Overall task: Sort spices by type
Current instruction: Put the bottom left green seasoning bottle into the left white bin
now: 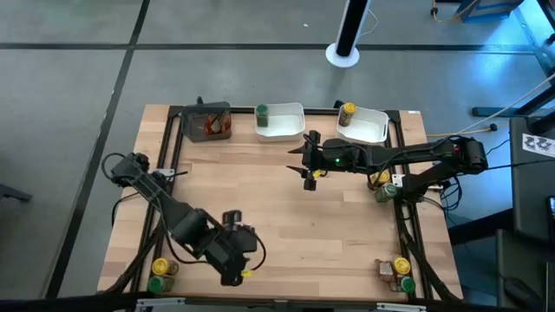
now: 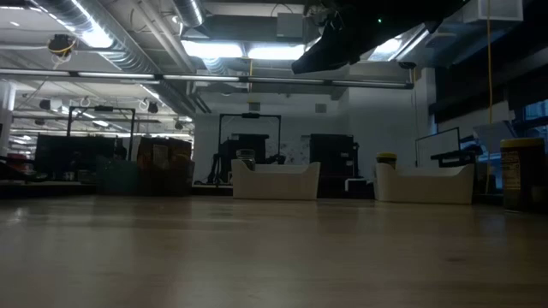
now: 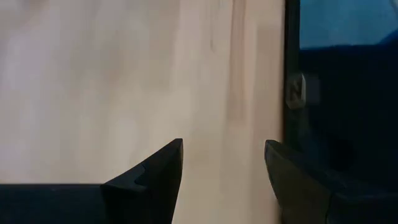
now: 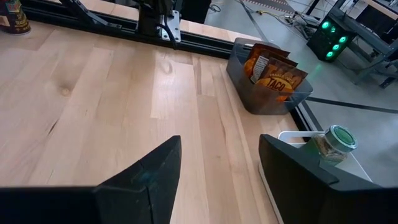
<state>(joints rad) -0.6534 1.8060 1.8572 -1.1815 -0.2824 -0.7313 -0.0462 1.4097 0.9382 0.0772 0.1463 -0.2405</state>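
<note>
Small spice jars stand about the table's edges. A green-lidded jar stands upright in the middle white tray, and a yellow-lidded jar is at the right white tray. More jars stand at the right edge, the near right corner and the near left corner. My right gripper hovers open above the table's middle, high in the low view. My left gripper is open over the near edge, with nothing between its fingers.
A dark tray holding taco seasoning packets stands at the far left. A black frame rail runs round the table. One tall jar stands at the right in the low view. Bare wood lies between the arms.
</note>
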